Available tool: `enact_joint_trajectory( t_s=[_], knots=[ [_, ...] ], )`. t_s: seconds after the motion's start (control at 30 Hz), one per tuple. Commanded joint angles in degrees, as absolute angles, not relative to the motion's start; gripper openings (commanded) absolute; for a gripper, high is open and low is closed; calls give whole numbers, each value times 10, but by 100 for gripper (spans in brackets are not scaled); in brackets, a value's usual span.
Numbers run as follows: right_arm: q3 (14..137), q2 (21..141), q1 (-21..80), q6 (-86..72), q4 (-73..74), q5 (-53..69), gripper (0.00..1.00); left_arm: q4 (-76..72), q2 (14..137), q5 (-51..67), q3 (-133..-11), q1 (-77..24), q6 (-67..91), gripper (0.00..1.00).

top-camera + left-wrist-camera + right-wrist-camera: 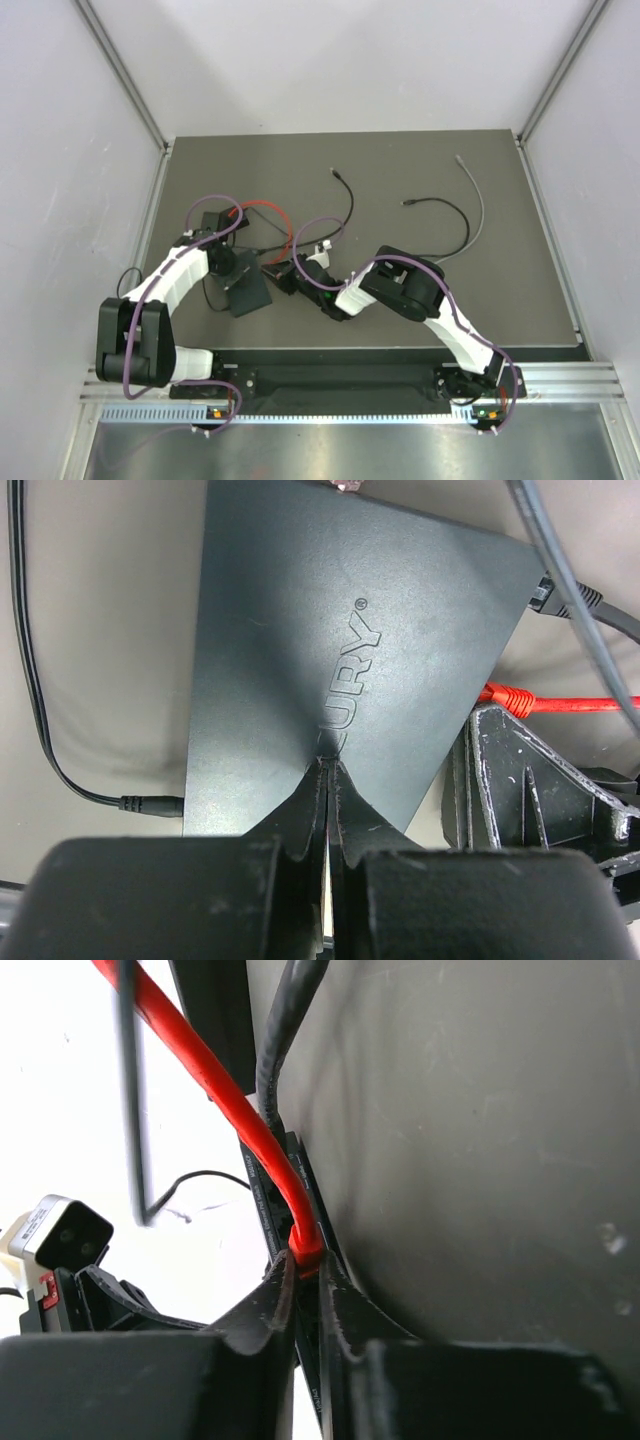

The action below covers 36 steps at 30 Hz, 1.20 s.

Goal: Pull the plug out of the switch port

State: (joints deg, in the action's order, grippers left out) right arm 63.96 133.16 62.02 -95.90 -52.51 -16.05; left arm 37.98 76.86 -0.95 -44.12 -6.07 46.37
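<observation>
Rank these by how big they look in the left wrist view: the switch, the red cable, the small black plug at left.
1. switch, filling most of the view.
2. red cable, only a short stretch showing.
3. black plug, smallest.

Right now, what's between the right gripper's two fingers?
The red plug on the red cable, where it meets the switch. The right wrist view shows the right gripper pinching it.
</observation>
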Motion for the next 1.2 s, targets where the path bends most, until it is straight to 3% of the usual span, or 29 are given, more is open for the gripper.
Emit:
enact_joint_trajectory(
  t_s=[0.0,0.17,0.4,0.5,0.67,0.9,0.97,1.03,1.17],
  knots=[
    [662,1364,632,-959,-432,-171,3,391,758,-18,-428,-57,465,0],
    [657,1373,631,-967,-434,-179,0,399,758,-22,-420,-51,478,0],
    [635,1419,617,-982,-642,-161,0,403,751,-28,-401,-18,494,0],
    [633,1411,614,-972,-622,-157,0,402,748,-36,-399,-18,497,0],
    [616,1340,622,-997,-380,-205,0,403,749,-46,-395,-17,499,0],
    [706,1307,627,-962,-107,-255,0,389,752,-40,-375,-13,508,0],
    [695,1305,627,-954,-137,-259,0,388,755,-44,-374,-12,508,0],
    [652,1313,619,-926,-275,-225,0,391,754,-48,-375,-10,505,0],
    [576,1318,599,-959,-414,-191,0,394,743,-54,-369,-4,504,0]
  ],
)
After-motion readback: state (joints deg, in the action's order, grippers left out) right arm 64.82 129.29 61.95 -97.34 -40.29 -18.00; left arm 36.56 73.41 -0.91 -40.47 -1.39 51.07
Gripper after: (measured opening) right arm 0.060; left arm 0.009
